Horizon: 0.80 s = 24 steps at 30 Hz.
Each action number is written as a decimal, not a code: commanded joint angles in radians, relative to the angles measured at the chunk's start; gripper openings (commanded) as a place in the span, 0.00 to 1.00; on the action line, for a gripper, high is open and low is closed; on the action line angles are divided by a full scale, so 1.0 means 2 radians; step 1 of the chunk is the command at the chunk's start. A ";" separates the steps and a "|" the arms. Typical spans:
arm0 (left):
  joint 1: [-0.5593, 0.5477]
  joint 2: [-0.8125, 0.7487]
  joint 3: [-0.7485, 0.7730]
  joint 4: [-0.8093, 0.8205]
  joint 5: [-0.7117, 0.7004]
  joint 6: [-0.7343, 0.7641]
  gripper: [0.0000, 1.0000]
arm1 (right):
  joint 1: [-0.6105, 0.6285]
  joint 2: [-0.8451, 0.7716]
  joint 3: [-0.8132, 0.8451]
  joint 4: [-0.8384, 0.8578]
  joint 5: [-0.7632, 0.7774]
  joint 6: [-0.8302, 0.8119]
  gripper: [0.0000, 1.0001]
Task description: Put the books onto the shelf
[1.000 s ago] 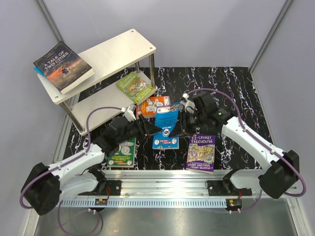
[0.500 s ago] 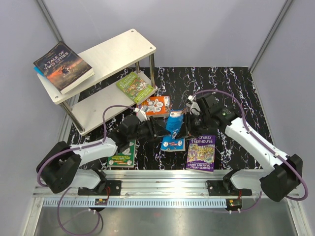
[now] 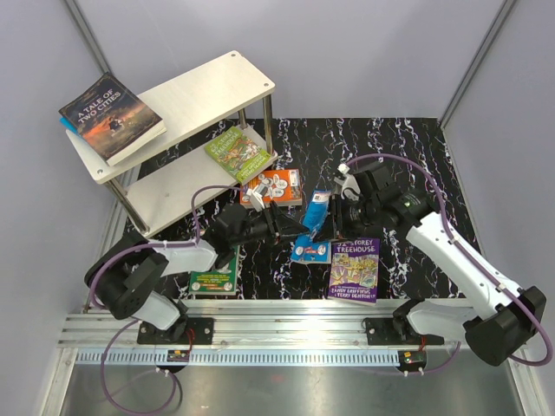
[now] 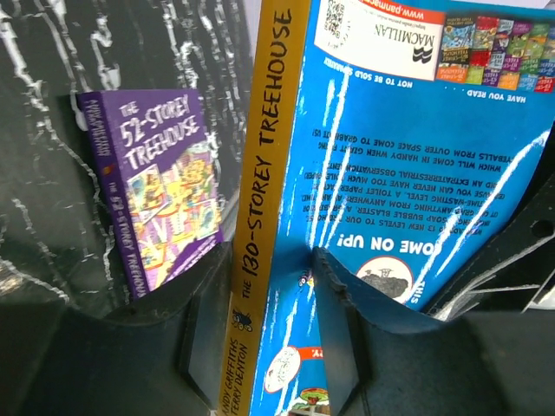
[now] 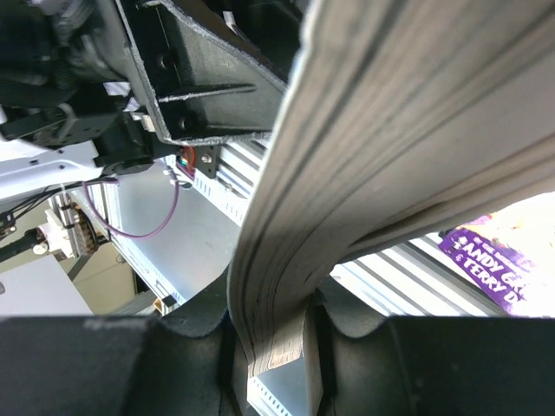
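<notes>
Two grippers are at one and the same book: the blue book (image 3: 317, 211), titled "130-Storey Treehouse", is upright on its edge over the middle of the bench (image 3: 408, 156). The left gripper (image 3: 293, 227) is open around it at the yellow spine. The right gripper (image 3: 335, 217) is pinched on the page edges from the opposite side. I count six books for sure. One dark book (image 3: 111, 117), "A Tale of Two Cities", lies at the left end of the top board of the shelf (image 3: 204, 91); a blue edge under it may be one more. One green book (image 3: 236, 153) rests at the right end of the lower board. Three lie flat on the bench: one orange book (image 3: 276, 186) near the middle, and one purple book (image 3: 354, 269) and a second green book (image 3: 214, 274) toward the near edge.
</notes>
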 commanded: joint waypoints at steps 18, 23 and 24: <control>-0.003 -0.085 -0.024 0.264 0.074 -0.094 0.67 | 0.010 -0.005 0.026 0.076 -0.039 -0.014 0.00; 0.006 -0.135 -0.040 0.170 0.064 -0.057 0.69 | 0.010 -0.007 0.049 0.063 -0.044 -0.013 0.00; 0.007 -0.140 -0.043 0.165 0.060 -0.054 0.69 | 0.011 -0.007 0.049 0.063 -0.045 -0.013 0.00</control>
